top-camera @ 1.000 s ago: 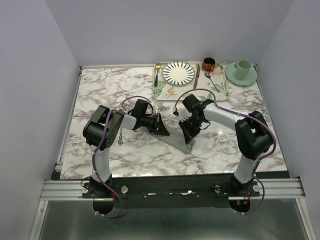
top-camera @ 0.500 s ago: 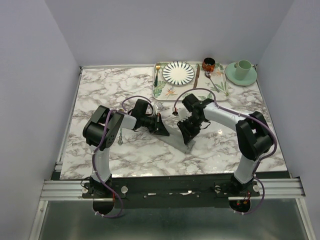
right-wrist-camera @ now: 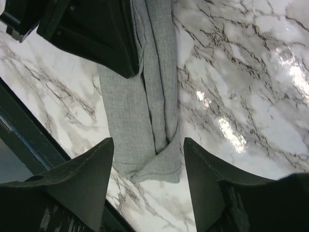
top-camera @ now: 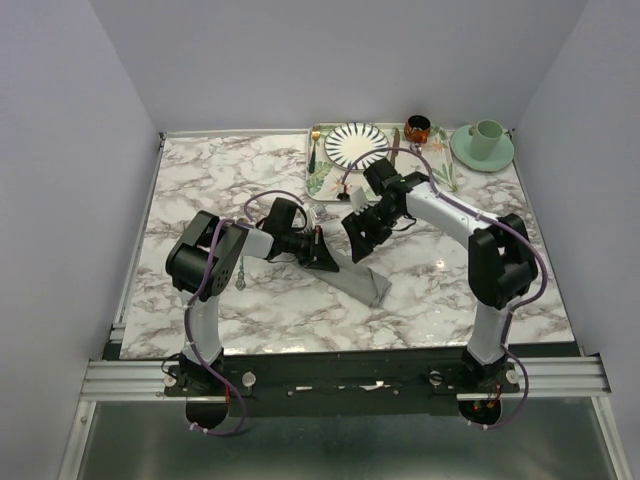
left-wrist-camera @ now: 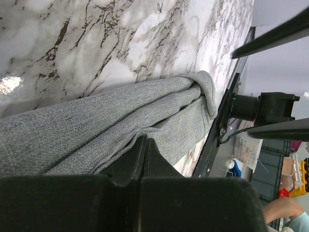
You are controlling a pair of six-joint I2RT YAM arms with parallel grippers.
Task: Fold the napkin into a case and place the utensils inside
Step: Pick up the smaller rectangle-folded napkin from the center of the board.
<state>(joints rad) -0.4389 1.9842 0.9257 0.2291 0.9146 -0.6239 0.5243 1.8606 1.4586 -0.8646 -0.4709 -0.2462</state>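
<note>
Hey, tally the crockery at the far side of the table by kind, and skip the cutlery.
Striped plate: 1
Leaf-patterned tray: 1
Green mug: 1
Green saucer: 1
Small dark-and-orange cup: 1
Total: 5

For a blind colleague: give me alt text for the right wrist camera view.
The grey napkin, folded into a narrow strip, lies on the marble table, framed by the open right gripper; the black tip of the left gripper overlaps its upper part.
</note>
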